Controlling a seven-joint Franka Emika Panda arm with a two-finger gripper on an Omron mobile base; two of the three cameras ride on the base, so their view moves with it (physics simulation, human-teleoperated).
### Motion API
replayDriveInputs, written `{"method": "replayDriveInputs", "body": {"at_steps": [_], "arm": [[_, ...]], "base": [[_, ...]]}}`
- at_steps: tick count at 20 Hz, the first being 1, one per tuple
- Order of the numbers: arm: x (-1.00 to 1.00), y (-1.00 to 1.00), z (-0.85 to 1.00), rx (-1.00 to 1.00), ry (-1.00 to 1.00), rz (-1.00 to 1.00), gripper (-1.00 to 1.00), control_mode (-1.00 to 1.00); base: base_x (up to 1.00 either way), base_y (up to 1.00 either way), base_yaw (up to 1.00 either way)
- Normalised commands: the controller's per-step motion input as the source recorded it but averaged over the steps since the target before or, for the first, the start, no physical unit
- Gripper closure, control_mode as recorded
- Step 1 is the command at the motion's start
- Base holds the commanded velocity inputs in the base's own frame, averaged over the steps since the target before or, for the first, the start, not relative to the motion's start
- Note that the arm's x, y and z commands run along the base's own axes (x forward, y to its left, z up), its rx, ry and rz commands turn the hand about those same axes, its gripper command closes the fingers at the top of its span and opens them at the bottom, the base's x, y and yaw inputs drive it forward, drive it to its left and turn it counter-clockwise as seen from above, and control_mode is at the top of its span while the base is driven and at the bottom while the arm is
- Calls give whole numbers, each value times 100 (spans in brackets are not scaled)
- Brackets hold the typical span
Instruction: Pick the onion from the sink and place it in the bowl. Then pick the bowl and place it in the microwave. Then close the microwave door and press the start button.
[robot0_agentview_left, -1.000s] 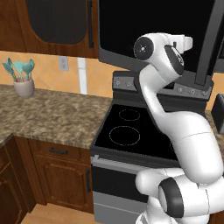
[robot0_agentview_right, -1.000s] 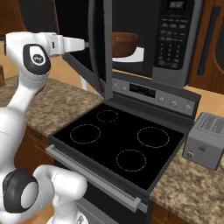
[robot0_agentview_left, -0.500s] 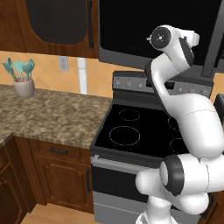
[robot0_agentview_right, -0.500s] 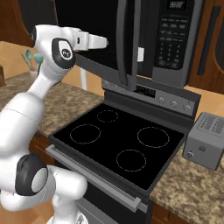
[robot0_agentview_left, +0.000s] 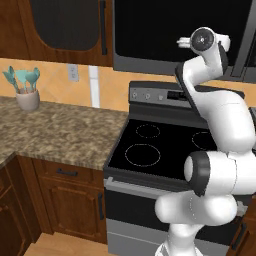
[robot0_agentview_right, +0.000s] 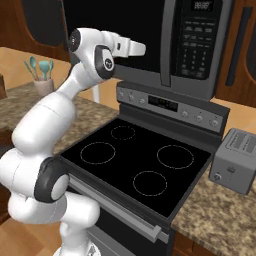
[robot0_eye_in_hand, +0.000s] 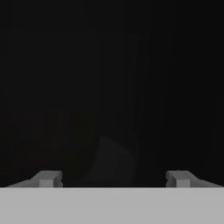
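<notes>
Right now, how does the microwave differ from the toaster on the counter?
The microwave hangs above the stove, large and black with a button panel; the toaster sits on the granite counter, small and grey with a single knob. The microwave has a long vertical handle; the toaster shows top slots. Both are boxy.

End effector fingertips spread before dark surface.

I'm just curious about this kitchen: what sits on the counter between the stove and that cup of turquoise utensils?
Nothing: in the left base view the speckled counter runs bare from the cup of utensils to the stove.
</notes>
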Motion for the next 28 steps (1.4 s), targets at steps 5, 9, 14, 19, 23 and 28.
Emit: {"method": "replayDriveInputs", "body": {"at_steps": [5,9,14,19,23,28], "arm": [[94,-37,-43,4,0,13,-100,-100],[-56,13,3,6,-2,5,-100,-100],[-99,23,29,1,-10,0,-100,-100],[-97,0,13,0,0,0,-100,-100],[-100,0,0,0,0,0,-100,-100],[-88,0,-44,0,1,0,100,-100]], "base": [[0,0,0],[0,0,0],[0,0,0],[0,0,0],[0,0,0],[0,0,0]]}}
